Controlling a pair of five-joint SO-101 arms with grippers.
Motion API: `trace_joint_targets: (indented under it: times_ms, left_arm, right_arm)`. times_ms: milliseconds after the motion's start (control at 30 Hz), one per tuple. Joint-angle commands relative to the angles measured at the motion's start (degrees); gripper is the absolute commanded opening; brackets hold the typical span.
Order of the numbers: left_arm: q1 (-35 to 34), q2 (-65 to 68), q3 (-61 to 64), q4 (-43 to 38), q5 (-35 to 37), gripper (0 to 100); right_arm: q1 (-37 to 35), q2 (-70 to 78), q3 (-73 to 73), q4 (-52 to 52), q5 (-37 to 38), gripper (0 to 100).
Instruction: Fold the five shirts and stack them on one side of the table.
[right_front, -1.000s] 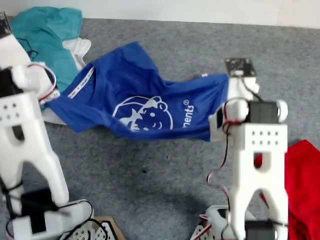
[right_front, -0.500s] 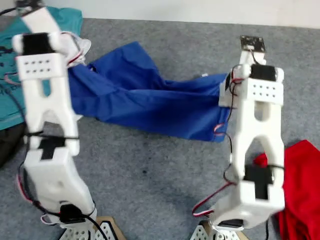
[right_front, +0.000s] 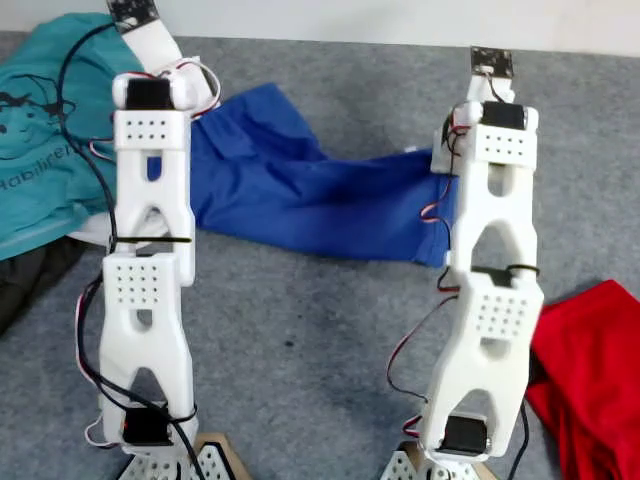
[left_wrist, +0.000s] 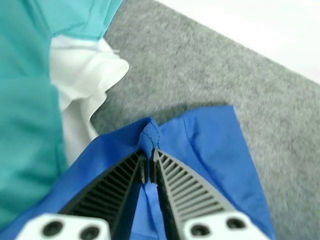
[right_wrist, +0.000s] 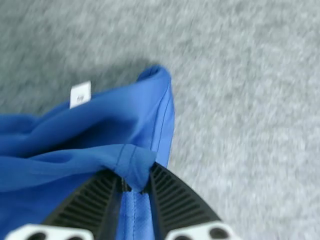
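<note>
- Grey felt-like table (right_front: 300, 330), with a pale wall strip along the far edge.
- The blue shirt (right_front: 300, 195) is strung across the far middle, bunched into a rumpled band between the two arms.
- Left gripper (left_wrist: 149, 156) is pinched tight on a small fold at the shirt's left end. Right gripper (right_wrist: 134, 184) is clamped on a hem corner at the right end.
- Teal shirt (right_front: 50, 150) and a white one (left_wrist: 85, 70) sit just beside that left end. Red shirt (right_front: 590, 360) lies near right.
- Risk, probably: both bites look tiny, so a hard tug could pop the cloth loose. Laying it down this bunched would leave creases, and it might snag the teal one.
</note>
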Motion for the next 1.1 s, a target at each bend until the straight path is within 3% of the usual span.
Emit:
trace_joint_targets:
  times_ms: [0, 133, 267, 367, 533, 633, 700, 833, 1067]
  left_arm:
    - [0.3, 1.8, -3.6, -7.1, 0.6, 1]
    - [-0.8, 3.2, -3.6, -14.6, 0.6, 1]
    - [-0.9, 4.3, -3.5, -15.7, 0.4, 1]
    - [-1.0, 5.6, -3.4, -15.7, 0.4, 5]
    - [-1.3, 7.6, -3.6, -14.8, 0.7, 32]
    - [-1.8, 6.9, -3.8, -13.5, 1.1, 49]
    - [-2.4, 5.2, -5.0, -13.1, 1.1, 54]
    - [-3.4, 1.1, -10.0, -5.3, 1.1, 54]
    - [-2.9, -2.9, -21.2, 20.4, 1.1, 54]
  right_arm:
    - [1.9, 4.8, -12.3, -0.9, -2.8, 0.6]
    - [2.3, 13.0, -22.8, -3.8, -4.0, 0.6]
    - [2.6, 20.1, -32.4, -3.8, -3.4, 0.7]
    - [1.9, 23.5, -38.5, 0.5, -0.4, 8.6]
    - [-0.6, 26.4, -47.4, 6.9, 5.4, 27.2]
    - [-1.0, 25.5, -50.2, 8.0, 6.6, 28.2]
    - [-1.0, 23.9, -49.8, 8.4, 6.6, 28.2]
    - [-1.5, 19.8, -49.8, 13.5, 6.6, 28.2]
    - [-2.6, 13.2, -49.7, 21.5, 3.1, 28.2]
